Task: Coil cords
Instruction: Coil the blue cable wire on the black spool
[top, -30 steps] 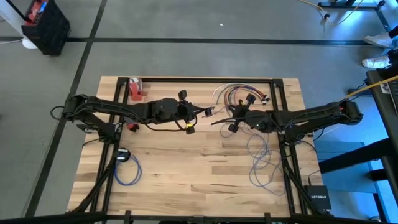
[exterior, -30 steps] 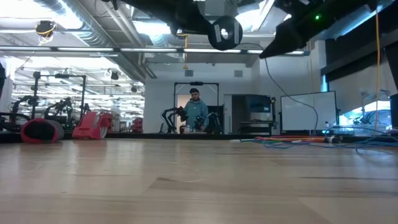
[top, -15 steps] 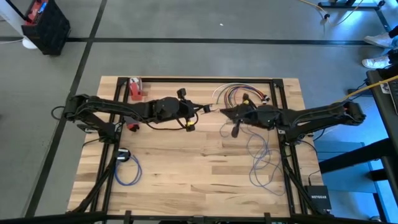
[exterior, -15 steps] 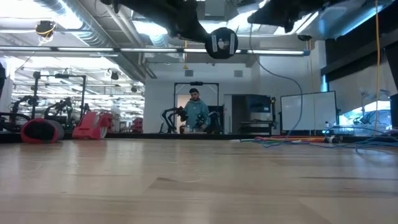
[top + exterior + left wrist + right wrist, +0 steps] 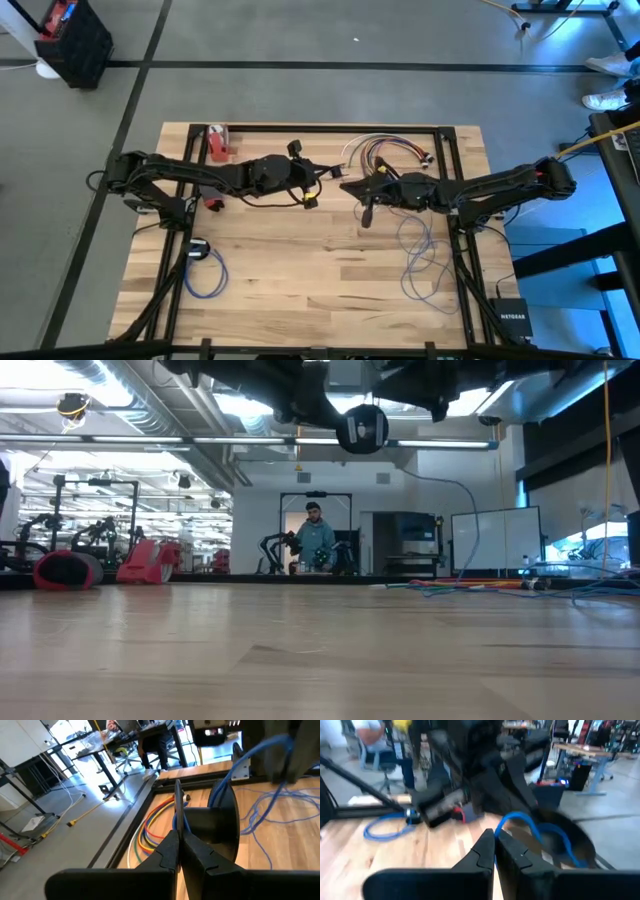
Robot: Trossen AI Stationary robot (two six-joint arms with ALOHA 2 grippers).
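A black round spool point(image 5: 220, 822) with blue cord wound on it hangs above the table's middle; it also shows in the low view point(image 5: 360, 428). My left gripper point(image 5: 338, 176) is shut on the spool. My right gripper point(image 5: 352, 187) is right next to it, shut on the blue cord point(image 5: 520, 820). The rest of this cord lies in loose loops point(image 5: 420, 262) on the table's right part. Red, orange, yellow and white cords point(image 5: 385, 150) lie in a bundle at the far edge. My left gripper point(image 5: 178, 837) pinches the rim of the spool's thin near flange point(image 5: 176, 807) between its two fingers, coming level from the table's left. The spool is lifted clear of the table. My right gripper point(image 5: 494, 836) pinches the blue cord point(image 5: 496, 831) between its two fingers close to the spool, coming level from the table's right. The cord arcs slack from the fingers to the spool, and its other length drops to the table.
A small coil of blue cord point(image 5: 203, 268) lies at the near left. A red object point(image 5: 217, 143) sits at the far left corner. Black frame rails point(image 5: 452, 150) run along the table's edges. A person point(image 5: 315, 535) stands in the room behind.
My right gripper has gone toward the table's left, up to the left gripper and the spool, turning as it went. The blue cord, which slanted down to the right from it, now arcs out toward the table's right.
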